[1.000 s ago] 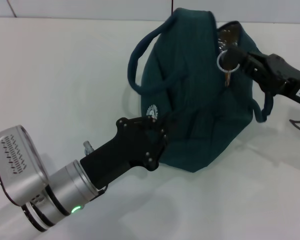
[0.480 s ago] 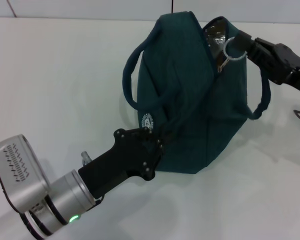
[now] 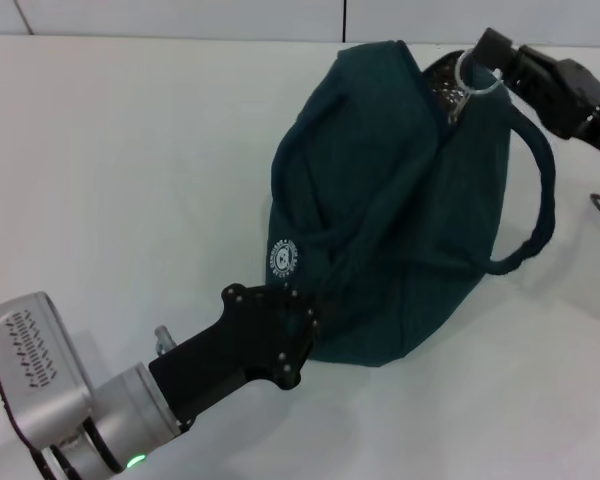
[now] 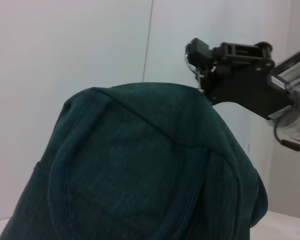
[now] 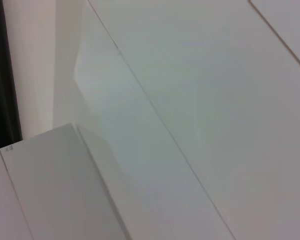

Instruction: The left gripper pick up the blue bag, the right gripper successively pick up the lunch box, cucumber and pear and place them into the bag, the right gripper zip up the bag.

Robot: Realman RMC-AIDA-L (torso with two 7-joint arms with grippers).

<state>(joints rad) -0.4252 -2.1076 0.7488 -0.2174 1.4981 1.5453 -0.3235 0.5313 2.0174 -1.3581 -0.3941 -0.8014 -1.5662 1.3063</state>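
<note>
At the bag's far top corner, the right gripper is pinching the silver ring pull of the zipper, its jaws closed on it. Near the low front edge, the left gripper is clamping the fabric of the blue bag, its fingers buried in a fold. Between the two claws the bag is slumping on the white table, one rolled handle looping out to the right side.

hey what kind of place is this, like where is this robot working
Probably a lab or test bench rather than a home. A plain white table holds just one blue bag, handled by the left gripper and the right gripper, with bare pale wall panels behind and no household clutter.
</note>
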